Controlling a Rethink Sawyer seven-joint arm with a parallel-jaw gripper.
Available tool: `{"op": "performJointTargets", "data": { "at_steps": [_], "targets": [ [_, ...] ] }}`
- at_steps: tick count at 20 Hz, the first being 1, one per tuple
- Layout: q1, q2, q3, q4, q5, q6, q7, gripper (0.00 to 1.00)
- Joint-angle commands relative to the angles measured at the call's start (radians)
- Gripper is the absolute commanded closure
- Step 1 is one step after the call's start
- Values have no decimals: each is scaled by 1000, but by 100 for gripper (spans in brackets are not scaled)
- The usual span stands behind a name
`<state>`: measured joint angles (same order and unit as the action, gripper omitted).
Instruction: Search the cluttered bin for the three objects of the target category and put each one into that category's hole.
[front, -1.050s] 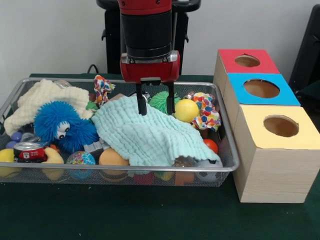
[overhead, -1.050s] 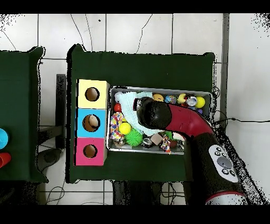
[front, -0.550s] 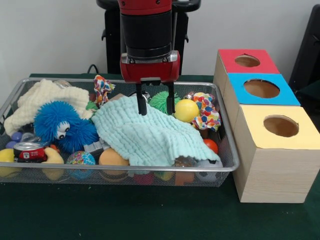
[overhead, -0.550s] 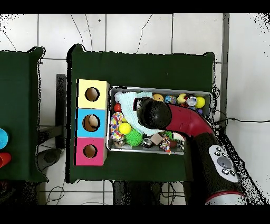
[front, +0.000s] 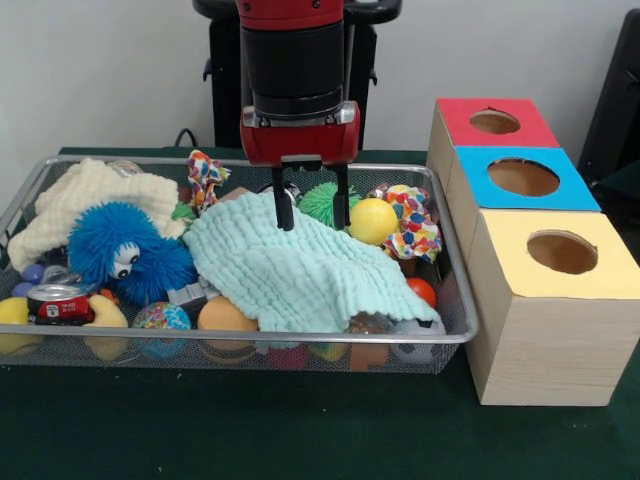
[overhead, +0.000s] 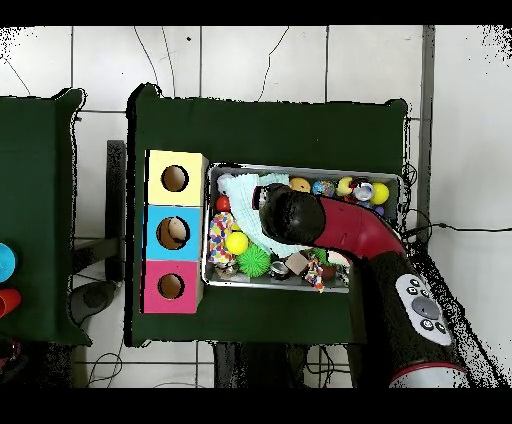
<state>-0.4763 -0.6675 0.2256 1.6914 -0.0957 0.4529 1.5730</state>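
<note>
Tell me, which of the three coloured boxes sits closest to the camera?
The yellow-topped box. In the front view it stands at the near end of the row, with the blue-topped box behind it and the red-topped box farthest back.

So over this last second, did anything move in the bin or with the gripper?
Nothing visibly changed. The gripper stays open with its tips at the far edge of the mint green cloth, holding nothing, and the yellow ball, the blue fuzzy toy and the rest of the bin lie as before.
</note>
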Motion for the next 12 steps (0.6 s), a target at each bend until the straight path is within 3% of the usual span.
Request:
{"op": "performJointTargets", "data": {
  "at_steps": [1,12],
  "targets": [
    [-11,17,74,21,-11,3,54,0],
    [-104,-55,108,45,-34,90,-58,0]
  ]
}}
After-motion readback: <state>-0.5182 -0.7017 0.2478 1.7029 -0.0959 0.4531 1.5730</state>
